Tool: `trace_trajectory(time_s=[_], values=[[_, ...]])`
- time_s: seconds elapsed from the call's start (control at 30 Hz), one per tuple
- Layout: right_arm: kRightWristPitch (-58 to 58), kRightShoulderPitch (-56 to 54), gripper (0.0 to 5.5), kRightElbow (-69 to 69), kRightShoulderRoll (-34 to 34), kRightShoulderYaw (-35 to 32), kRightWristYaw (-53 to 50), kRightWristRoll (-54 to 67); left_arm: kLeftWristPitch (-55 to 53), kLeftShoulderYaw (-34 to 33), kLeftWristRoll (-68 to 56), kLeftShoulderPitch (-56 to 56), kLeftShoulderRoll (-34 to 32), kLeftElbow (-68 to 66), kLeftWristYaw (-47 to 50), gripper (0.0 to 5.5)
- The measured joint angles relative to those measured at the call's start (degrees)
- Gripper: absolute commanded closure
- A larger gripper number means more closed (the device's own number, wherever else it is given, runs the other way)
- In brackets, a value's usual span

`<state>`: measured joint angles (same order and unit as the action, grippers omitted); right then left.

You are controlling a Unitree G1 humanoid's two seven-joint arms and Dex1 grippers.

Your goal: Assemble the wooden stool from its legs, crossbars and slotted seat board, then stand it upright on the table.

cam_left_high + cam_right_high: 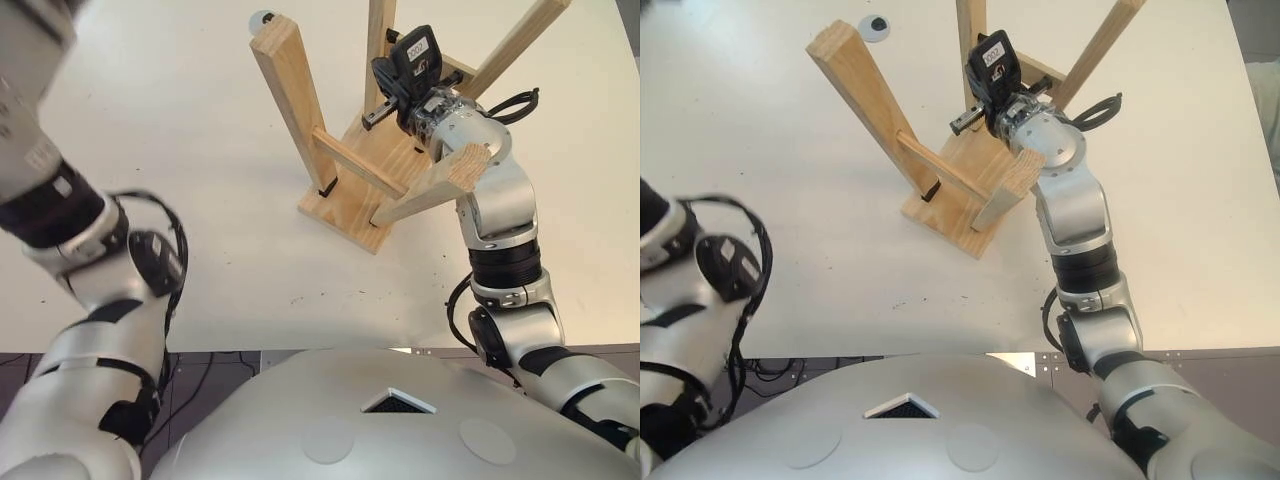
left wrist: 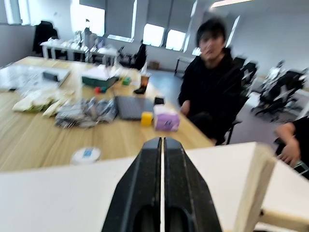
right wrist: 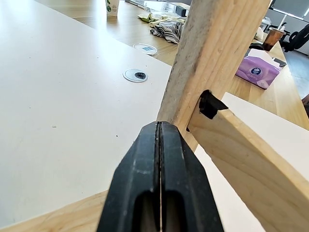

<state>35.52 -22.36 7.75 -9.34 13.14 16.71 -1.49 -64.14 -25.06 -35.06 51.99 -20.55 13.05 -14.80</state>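
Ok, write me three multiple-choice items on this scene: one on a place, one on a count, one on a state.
1. Where is the right end effector?
A. Among the upturned legs of the pale wooden stool
B. Clear of the stool, off to one side
C. Beneath the stool

2. How many legs point up?
A. Two
B. Three
C. Four

3. How does the stool stand?
A. Upright on its legs
B. Upside down, its flat wooden seat board on the white table
C. Tipped on its side

Answers:
1 A: legs rise on several sides of it.
2 C: the head views show four leg ends in the air.
3 B: the board lies flat on the table with the legs above it.
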Motion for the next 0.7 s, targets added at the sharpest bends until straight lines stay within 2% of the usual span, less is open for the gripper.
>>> trace_trajectory(time_s=[0.1,0.2,0.27,0.37,0.43,0.53,0.7], values=[[-1.15,0.18,5.5,-1.28,0.51,-0.22,0.02,1.26,4.33,-1.29,-4.54,16.44,5.31,-7.07,3.24,5.46],[-1.7,0.33,5.5,-2.08,1.93,-0.27,0.11,1.74,0.28,-4.29,-13.29,21.13,11.55,-6.35,9.33,5.46],[-1.98,1.13,5.5,-2.4,1.79,-0.32,0.37,1.68,-8.82,-6.63,-21.9,15.44,17.24,-0.27,15.61,5.46],[-1.98,1.32,5.5,-2.84,1.8,-0.29,0.47,1.64,-16.27,-2.92,-23.97,-2.25,21.46,5.62,16.81,5.46],[-1.99,1.34,5.5,-3.17,1.77,-0.41,0.49,1.6,-13.02,0.26,-23.88,-11.57,19.3,10.03,15.11,5.46],[-2.0,1.32,5.5,-3.19,1.69,-0.81,0.64,1.65,-4.03,5.37,-23.33,-19.67,14.64,17.49,11.85,5.46],[-2.21,1.26,5.5,-3.64,1.73,-1.22,1.58,2.02,6.4,13.2,-17.74,-25.29,10.95,21.09,10.22,5.46]])
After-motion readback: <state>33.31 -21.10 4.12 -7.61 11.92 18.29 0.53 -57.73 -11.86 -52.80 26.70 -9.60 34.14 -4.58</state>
